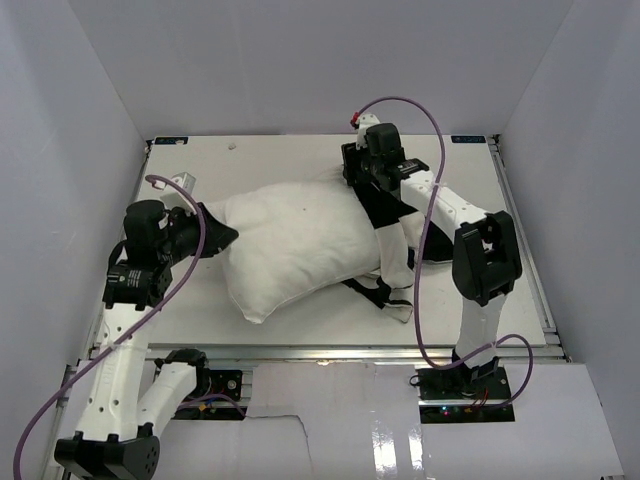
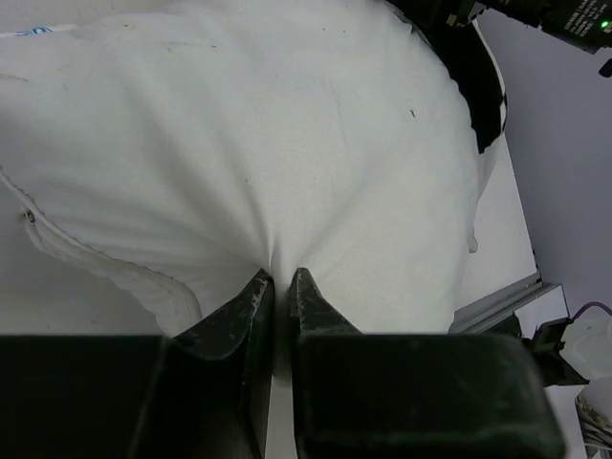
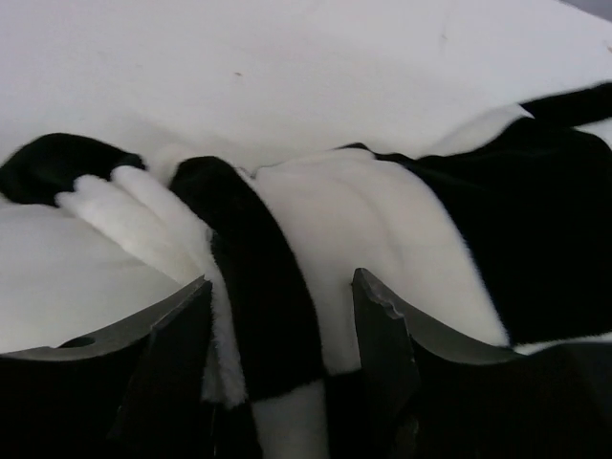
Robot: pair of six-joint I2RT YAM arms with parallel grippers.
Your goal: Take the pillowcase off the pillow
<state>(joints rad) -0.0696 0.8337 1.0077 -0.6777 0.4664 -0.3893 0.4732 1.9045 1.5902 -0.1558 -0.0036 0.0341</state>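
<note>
The off-white pillow (image 1: 300,240) lies across the middle of the table and fills the left wrist view (image 2: 268,143). My left gripper (image 1: 222,237) is shut on a pinch of fabric at the pillow's left end (image 2: 282,277). The black-and-white pillowcase (image 1: 395,250) lies bunched at the pillow's right end, under my right arm, trailing towards the table's front. My right gripper (image 1: 364,178) is at the pillow's far right corner. In the right wrist view its fingers (image 3: 280,282) are parted around a thick fold of the pillowcase (image 3: 316,220).
The white table (image 1: 270,160) is boxed in by pale walls at the left, back and right. A metal rail (image 1: 330,350) runs along its front edge. Purple cables (image 1: 430,250) loop round both arms. My right arm shows in the left wrist view (image 2: 574,19).
</note>
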